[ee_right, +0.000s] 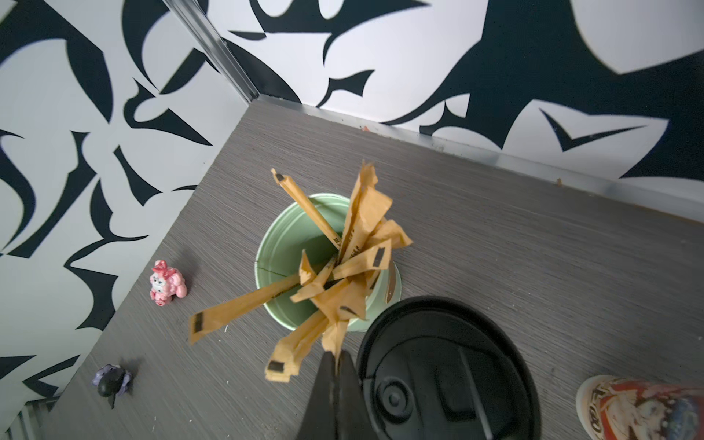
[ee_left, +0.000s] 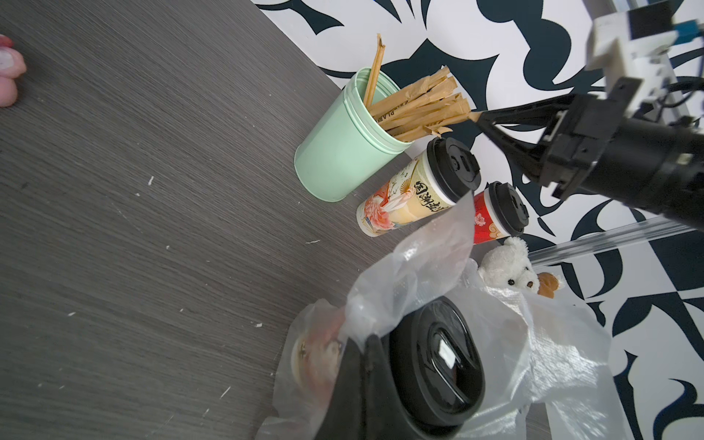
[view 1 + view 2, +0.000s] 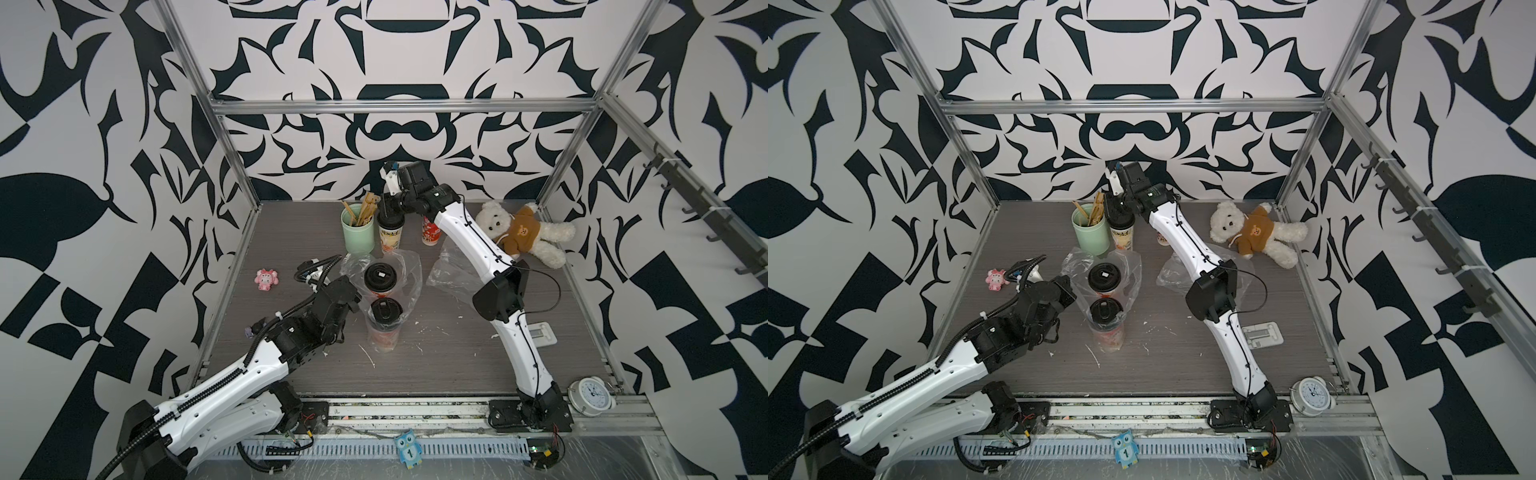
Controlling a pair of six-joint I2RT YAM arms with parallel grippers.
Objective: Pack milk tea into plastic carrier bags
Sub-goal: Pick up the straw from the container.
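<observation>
Left hand (image 2: 362,350): pressed together, pinching the rim of the filled bag (image 3: 409,266); two cups (image 3: 380,277) stood inside.
Right hand (image 1: 337,365): clamped on a stick (image 1: 335,339) from the holder (image 3: 357,237), not on a cup!
Cream cup (image 3: 391,239): upright, just below that hand; right arm (image 3: 469,232) was nearer.
Red cup (image 3: 431,232): upright, just past it.
Spare bag (image 3: 453,270): flat under that arm.

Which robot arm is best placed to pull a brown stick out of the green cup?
The right. The right gripper pinches a stick over the green cup. The left gripper is shut on the bag holding two cups, farther away.
</observation>
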